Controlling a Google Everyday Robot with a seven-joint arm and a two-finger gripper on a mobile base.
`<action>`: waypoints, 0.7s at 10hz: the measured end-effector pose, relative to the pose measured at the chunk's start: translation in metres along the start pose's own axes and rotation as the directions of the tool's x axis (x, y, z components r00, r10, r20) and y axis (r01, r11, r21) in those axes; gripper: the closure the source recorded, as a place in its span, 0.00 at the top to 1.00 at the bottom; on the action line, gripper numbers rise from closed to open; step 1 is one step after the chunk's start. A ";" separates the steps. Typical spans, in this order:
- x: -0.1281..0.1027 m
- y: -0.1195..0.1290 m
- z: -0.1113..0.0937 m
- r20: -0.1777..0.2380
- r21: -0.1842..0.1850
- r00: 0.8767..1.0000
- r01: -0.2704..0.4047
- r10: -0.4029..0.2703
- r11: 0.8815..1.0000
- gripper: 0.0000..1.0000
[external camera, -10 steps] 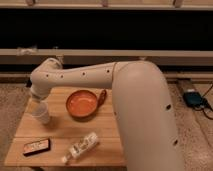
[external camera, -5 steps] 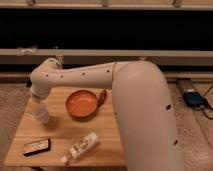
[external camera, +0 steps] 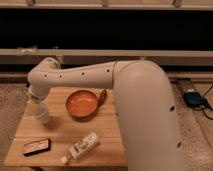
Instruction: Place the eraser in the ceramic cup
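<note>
**A:** where's the eraser [external camera: 36,146] at?

**B:** Flat on the table's [external camera: 60,131] front-left corner, apart from the ceramic cup [external camera: 43,116]. The gripper [external camera: 38,105] is right above that cup, spread wide. The eraser's probably light, stiff and grippy, so I'd pinch across its long edges.

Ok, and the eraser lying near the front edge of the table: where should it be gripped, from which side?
Probably take the eraser across its short width, mid-length, coming straight down from above. It lies flat and low on the table, with its long sides clear of other things, so a sideways approach would find little to hold. The claw is at the cup, farther back.
</note>
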 end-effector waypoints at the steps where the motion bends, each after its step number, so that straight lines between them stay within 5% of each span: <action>1: -0.003 0.015 -0.001 -0.002 -0.011 1.000 0.030 -0.030 0.999 0.80; 5: -0.015 0.109 0.011 -0.035 -0.109 0.981 0.185 -0.190 0.977 0.80; 7: -0.005 0.154 0.030 -0.101 -0.198 0.943 0.294 -0.318 0.935 0.80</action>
